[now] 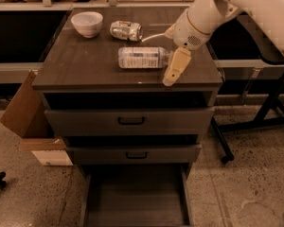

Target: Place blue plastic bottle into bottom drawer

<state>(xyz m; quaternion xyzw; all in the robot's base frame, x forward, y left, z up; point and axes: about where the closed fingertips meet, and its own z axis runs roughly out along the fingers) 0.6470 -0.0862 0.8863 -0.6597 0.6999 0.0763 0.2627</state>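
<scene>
Small clear plastic bottle with pale blue-and-white label (pixel 143 57) lies on its side on the flat top of the dark grey-brown wooden cabinet (pixel 80 67), roughly centre, long axis left-right, cap end pointing right. Cream-coloured gripper (pixel 173 74) on the white arm hangs tilted just right of the bottle's cap end, tip over the near right part of the cabinet top, close to the front edge; contact with the bottle can't be judged, and the gripper is fully open. Crushed silver can (pixel 126 30) lies just beyond the bottle, white ceramic bowl (pixel 87 23) left of the can at the far left. Lowest drawer (pixel 135 195) is pulled out, a wide shallow tray with plain floor, below two shut upper drawers with black handles (pixel 131 121). Brown cardboard box (pixel 21 109) leans on the cabinet's left side.
</scene>
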